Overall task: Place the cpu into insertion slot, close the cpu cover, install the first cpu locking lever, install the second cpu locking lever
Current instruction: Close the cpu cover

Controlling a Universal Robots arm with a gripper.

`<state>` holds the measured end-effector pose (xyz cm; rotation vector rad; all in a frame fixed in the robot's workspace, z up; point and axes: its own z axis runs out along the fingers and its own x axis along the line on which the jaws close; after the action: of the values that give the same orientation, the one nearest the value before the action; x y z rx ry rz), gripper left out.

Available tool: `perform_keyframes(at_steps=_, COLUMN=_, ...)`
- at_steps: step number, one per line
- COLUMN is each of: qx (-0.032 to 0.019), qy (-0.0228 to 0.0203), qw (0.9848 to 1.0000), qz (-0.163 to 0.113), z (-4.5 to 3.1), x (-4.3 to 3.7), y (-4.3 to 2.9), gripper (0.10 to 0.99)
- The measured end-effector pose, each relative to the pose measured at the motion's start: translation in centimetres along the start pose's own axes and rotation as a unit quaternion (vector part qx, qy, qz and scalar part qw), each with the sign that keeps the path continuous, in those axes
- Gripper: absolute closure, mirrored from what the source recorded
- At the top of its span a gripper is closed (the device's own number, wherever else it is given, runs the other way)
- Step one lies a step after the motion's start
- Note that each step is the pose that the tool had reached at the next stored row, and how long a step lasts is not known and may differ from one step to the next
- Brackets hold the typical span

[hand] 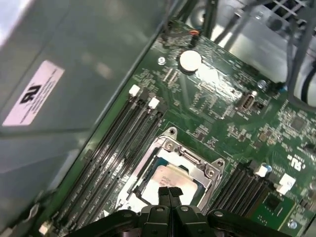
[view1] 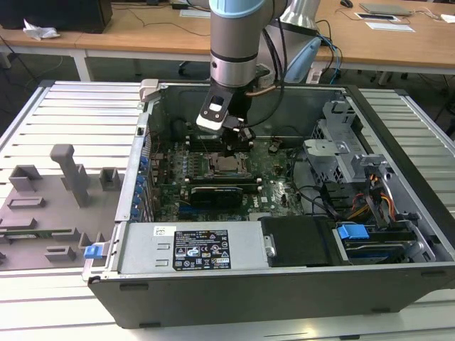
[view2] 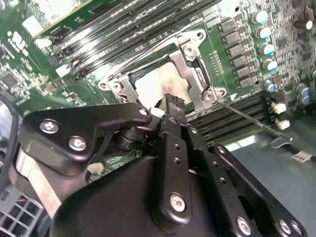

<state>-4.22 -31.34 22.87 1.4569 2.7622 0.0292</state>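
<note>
First wrist view: cpu (hand: 168, 175) seated in insertion slot (hand: 140, 178); gripper (hand: 170, 191) jaws clenched, empty.

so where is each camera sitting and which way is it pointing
Exterior view: outside and above the open computer case, looking down inside; the arm reaches in.
First wrist view: on the arm, looking along the shut gripper at the cpu.
Second wrist view: on the arm, over the gripper's black body, at the cpu cover.
Shared: both wrist views show the cpu, cpu cover and gripper.
</note>
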Motion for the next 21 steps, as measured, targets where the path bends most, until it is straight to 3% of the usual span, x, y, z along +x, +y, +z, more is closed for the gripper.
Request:
perform_keyframes(at_steps=3, qx=0.0004, qy=-0.0003, qw=0.9997, qz=-0.025, z=0.0, x=0.01, y=0.01, gripper=0.98)
perform_keyframes(at_steps=5, qx=0.0007, qy=-0.0004, qw=0.9987, qz=-0.051, z=0.0, x=0.03, y=0.02, gripper=0.98)
perform_keyframes(at_steps=8, qx=0.0008, qy=0.0001, qw=0.9946, qz=-0.104, z=0.01, x=0.06, y=0.04, gripper=0.98)
perform_keyframes(at_steps=12, qx=0.0005, qy=0.0009, qw=0.9898, qz=-0.142, z=0.01, x=0.06, y=0.04, gripper=0.98)
perform_keyframes(at_steps=14, qx=0.0004, qy=0.0015, qw=0.9843, qz=-0.176, z=0.01, x=0.06, y=0.04, gripper=0.98)
perform_keyframes(at_steps=16, qx=0.0002, qy=0.0019, qw=0.981, qz=-0.194, z=0.01, x=0.06, y=0.04, gripper=0.98)
perform_keyframes(at_steps=17, qx=0.0, qy=0.0023, qw=0.9774, qz=-0.212, z=0.01, x=0.06, y=0.04, gripper=0.98)
perform_keyframes(at_steps=21, qx=-0.0003, qy=0.0032, qw=0.9673, qz=-0.254, z=0.02, x=0.06, y=0.04, gripper=0.98)
